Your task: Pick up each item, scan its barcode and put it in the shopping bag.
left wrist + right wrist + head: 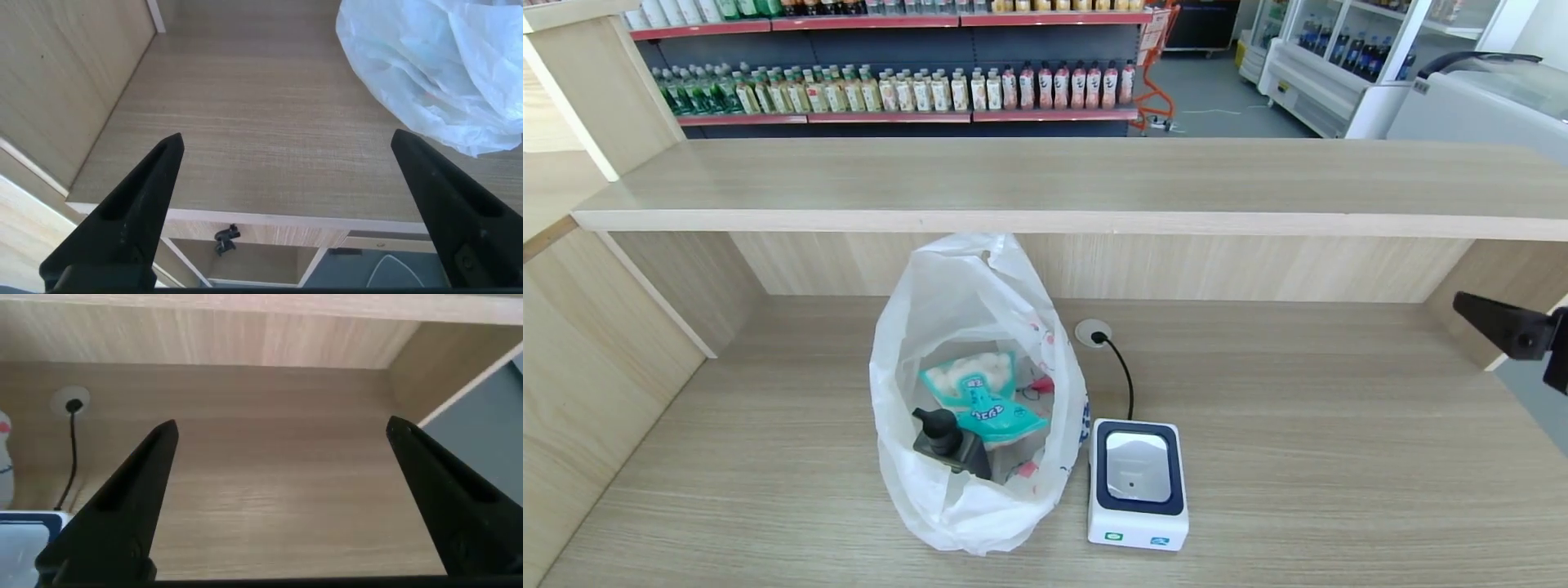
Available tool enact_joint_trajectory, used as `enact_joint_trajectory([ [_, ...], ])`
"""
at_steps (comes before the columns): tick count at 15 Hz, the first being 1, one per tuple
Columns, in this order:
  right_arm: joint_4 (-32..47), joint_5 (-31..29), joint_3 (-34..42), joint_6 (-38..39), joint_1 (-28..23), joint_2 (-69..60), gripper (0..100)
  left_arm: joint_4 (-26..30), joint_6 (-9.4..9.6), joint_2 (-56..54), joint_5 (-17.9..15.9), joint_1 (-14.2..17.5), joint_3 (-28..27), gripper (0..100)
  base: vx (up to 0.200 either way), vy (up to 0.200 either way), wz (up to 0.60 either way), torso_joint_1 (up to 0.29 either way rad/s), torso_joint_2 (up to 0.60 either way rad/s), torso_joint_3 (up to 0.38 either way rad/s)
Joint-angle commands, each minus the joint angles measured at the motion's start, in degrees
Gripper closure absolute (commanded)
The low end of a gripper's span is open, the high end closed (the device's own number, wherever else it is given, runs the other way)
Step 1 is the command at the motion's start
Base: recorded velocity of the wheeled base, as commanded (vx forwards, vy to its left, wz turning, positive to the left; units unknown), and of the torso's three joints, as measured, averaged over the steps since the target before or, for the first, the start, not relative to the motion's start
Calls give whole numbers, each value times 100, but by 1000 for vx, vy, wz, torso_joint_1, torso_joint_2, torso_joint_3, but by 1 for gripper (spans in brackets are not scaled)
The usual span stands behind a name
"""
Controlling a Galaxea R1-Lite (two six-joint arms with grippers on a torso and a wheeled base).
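A white plastic shopping bag (976,327) stands open in the middle of the wooden counter (1298,425). Inside it lie a teal snack pouch (982,396) and a dark pump bottle (946,439). Just right of the bag sits the white barcode scanner (1137,483), window facing up. My left gripper (286,143) is open over the counter's front left part, with nothing between its fingers and the bag (441,65) off to one side. My right gripper (282,429) is open and holds nothing above the counter's right part; one finger (1499,325) shows at the far right edge.
A black cable (1125,371) runs from the scanner to a round grommet (1092,332) at the back. A raised shelf (1045,184) and wooden side walls (596,351) enclose the counter. Store shelves with bottles stand behind.
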Motion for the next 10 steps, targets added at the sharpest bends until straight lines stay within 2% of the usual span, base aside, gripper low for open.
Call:
enact_joint_trajectory([
  [1, 188, 10, 1063, 130, -903, -1130, 0, 2, 0, 0, 1, 1, 0, 0, 0, 0, 0, 0, 0, 0],
  [3, 1348, 107, 1317, 350, -1123, -1894, 0, -6, 0, 9, 1, 1, 0, 0, 0, 0, 0, 0, 0, 0],
  [4, 1708, 502, 1862, 341, -1404, -2518, 0, 2, 0, 9, 1, 1, 0, 0, 0, 0, 0, 0, 0, 0],
  [7, 1427, 1671, 3436, -187, -1888, -4276, 0, -6, 0, 9, 1, 1, 0, 0, 0, 0, 0, 0, 0, 0],
  [9, 1295, 2278, 3761, -257, -2204, -4988, 0, -6, 0, 9, 1, 1, 0, 0, 0, 0, 0, 0, 0, 0],
  [10, 856, 3148, 3928, -283, -2266, -5340, 0, 2, 0, 9, 1, 1, 0, 0, 0, 0, 0, 0, 0, 0],
])
